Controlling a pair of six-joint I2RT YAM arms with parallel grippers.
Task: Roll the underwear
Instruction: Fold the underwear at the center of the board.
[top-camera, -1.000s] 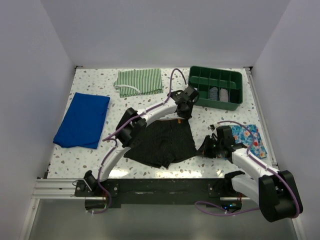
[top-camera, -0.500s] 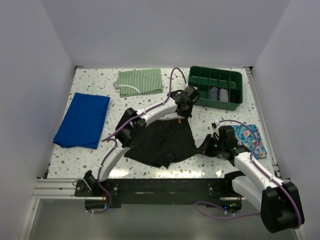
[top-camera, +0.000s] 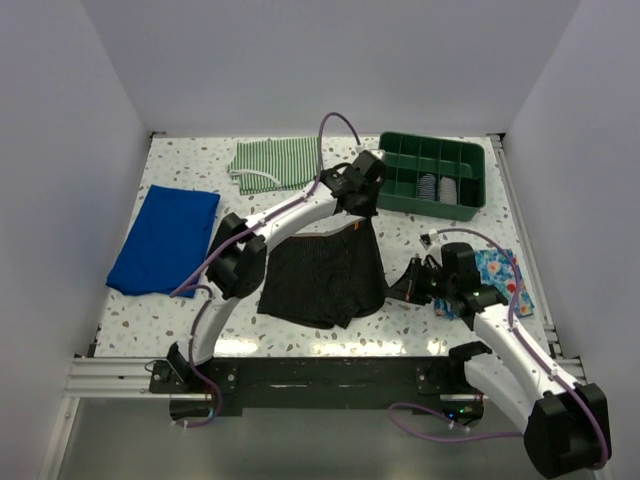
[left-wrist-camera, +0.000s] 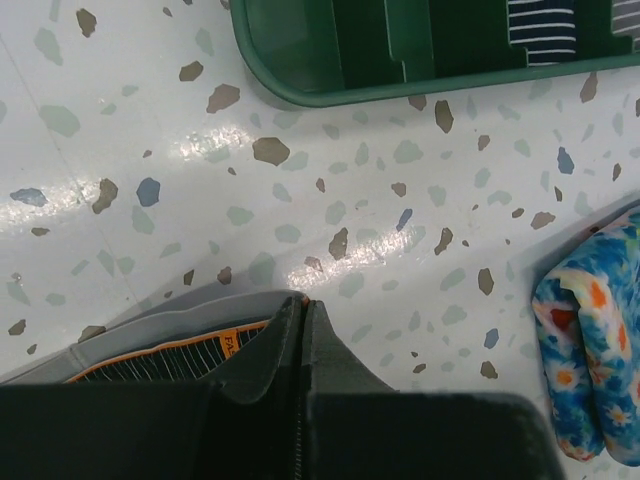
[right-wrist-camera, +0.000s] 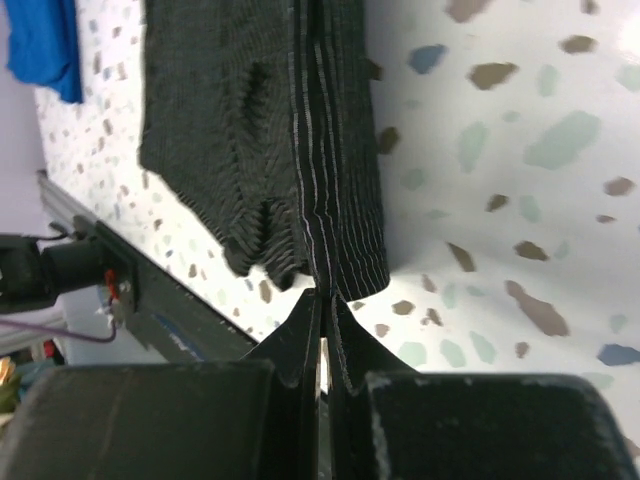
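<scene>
1. Left claw (top-camera: 359, 212) was clamped shut on the waistband at the underwear's (top-camera: 325, 280) 12 o'clock edge; the garment sat mid-table, spreading toward 6 from that claw.
2. Right claw (top-camera: 412, 286) was pinched shut on the 3 o'clock edge, so the cloth lay at its 9; the waistband ran 9-to-3; I'd say both arms were about equally close.
3. Left wrist view showed the grey-and-orange waistband (left-wrist-camera: 180, 325), the green tray (left-wrist-camera: 400, 88) around 12 and the floral cloth (left-wrist-camera: 590, 340) at 3; right wrist view showed hem wrinkles the top camera missed.

On my wrist camera the left gripper (left-wrist-camera: 303, 305) hides most of the underwear (left-wrist-camera: 165, 347), and the green tray (left-wrist-camera: 300, 60) runs off the top edge.
</scene>
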